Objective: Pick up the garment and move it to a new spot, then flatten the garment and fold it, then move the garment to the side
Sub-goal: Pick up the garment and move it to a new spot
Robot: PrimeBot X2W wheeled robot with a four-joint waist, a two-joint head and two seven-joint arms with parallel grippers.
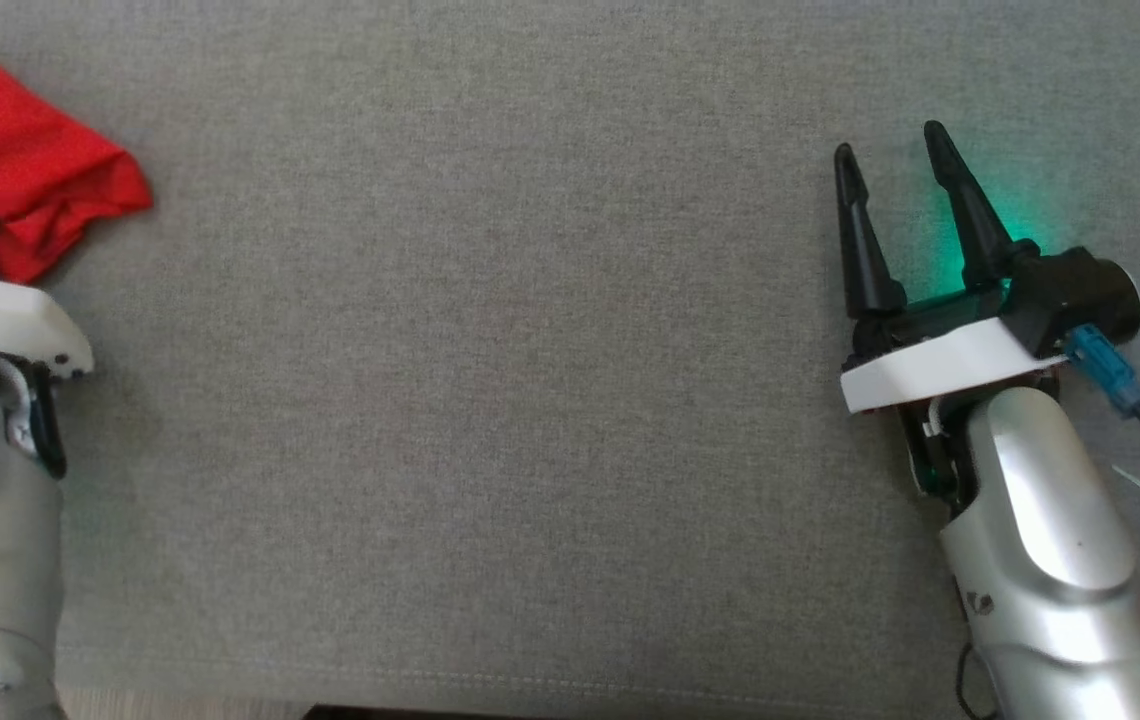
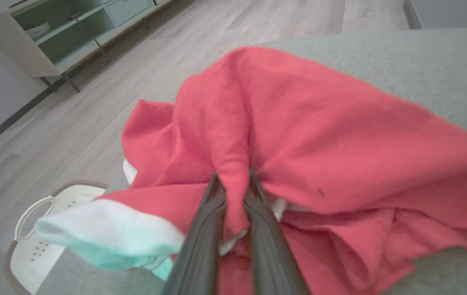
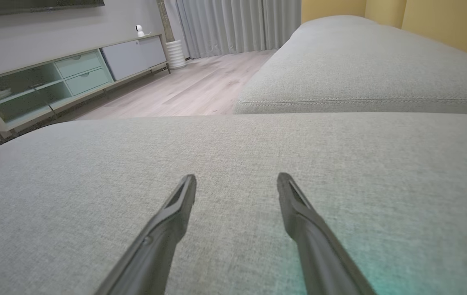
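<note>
Nearest, in the left wrist view, the left gripper (image 2: 234, 179) has its two dark fingers pinched almost together on a raised ridge of the red garment (image 2: 319, 135), with cloth bunched between them. The garment looks light, soft and limp, so it will likely sag and trail when lifted. An edge or corner would serve better for spreading it than this mid-fold hold. In the head view it lies crumpled at ten o'clock on the grey cushion (image 1: 490, 400). A pale mint cloth (image 2: 106, 239) pokes out at seven o'clock in the wrist view, with a white basket (image 2: 32, 246) on the floor beyond. At three o'clock in the head view the right gripper (image 1: 890, 143) stands spread wide, holding nothing, over bare cushion well apart from the garment.
</note>
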